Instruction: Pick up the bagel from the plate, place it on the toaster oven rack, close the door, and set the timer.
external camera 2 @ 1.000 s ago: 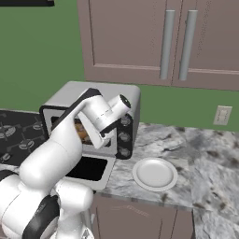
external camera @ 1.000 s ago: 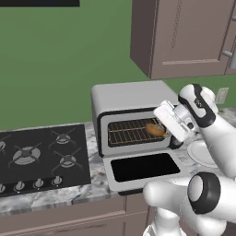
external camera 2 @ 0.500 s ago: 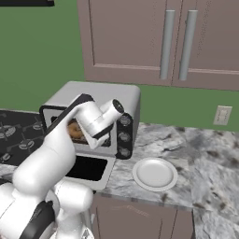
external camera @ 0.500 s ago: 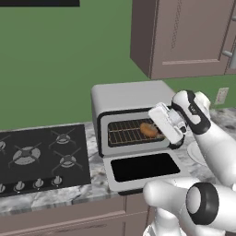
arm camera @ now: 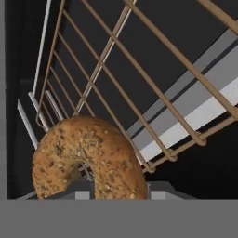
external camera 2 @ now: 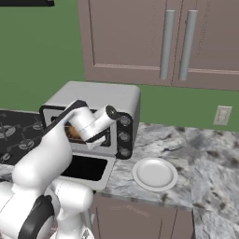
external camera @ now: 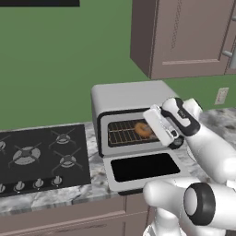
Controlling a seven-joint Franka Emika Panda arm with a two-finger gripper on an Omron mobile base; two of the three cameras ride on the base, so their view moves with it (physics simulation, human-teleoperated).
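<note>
The bagel [arm camera: 86, 155], seeded and golden-brown, fills the lower left of the hand view, with my gripper [arm camera: 116, 191] shut on it. It hangs just over the front bars of the toaster oven rack [arm camera: 139, 88]. From the left base view, my gripper [external camera: 149, 130] reaches into the open oven cavity and holds the bagel [external camera: 140, 128] above the rack [external camera: 120, 133]. The door [external camera: 145, 168] lies folded down flat in front of the oven. The white plate [external camera 2: 155, 173] sits bare on the counter to the right of the oven.
A black gas hob [external camera: 37, 156] lies left of the oven. Three dark knobs [external camera 2: 125, 136] run down the oven's right side. Wall cabinets [external camera 2: 172, 42] hang above, and a wall socket [external camera 2: 221, 115] is at the right. Marble counter [external camera 2: 210, 158] stretches right of the plate.
My gripper has carried the bagel leftward, from the cavity's right edge further in over the rack. The oven, door and plate have stayed put.
</note>
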